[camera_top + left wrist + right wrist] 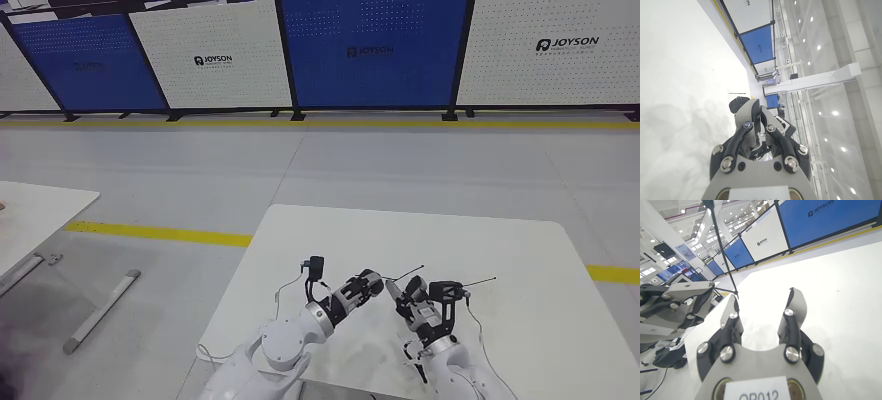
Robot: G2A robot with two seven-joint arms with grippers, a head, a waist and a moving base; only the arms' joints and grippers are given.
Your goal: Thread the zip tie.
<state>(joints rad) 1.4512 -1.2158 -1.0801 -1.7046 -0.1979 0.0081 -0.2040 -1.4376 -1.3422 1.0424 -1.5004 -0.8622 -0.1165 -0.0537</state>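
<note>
The left pincer [759, 110] is pressed together on one end of a thin black zip tie [723, 255]. The tie runs to a bend just beside one fingertip of the right pincer [762, 292], whose fingers are spread and grip nothing. From there the strap rises and its far end is cut off. There are two ties. The second zip tie [737, 93] sticks out in the air beside the right pincer.

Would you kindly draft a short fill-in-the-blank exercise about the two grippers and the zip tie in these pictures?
1. The left gripper is ___ on the zip tie.
2. The right gripper stands ___, with nothing between its fingers.
3. Both grippers are above a table whose top is ___ in colour.

Missing words: shut; open; white.
</note>
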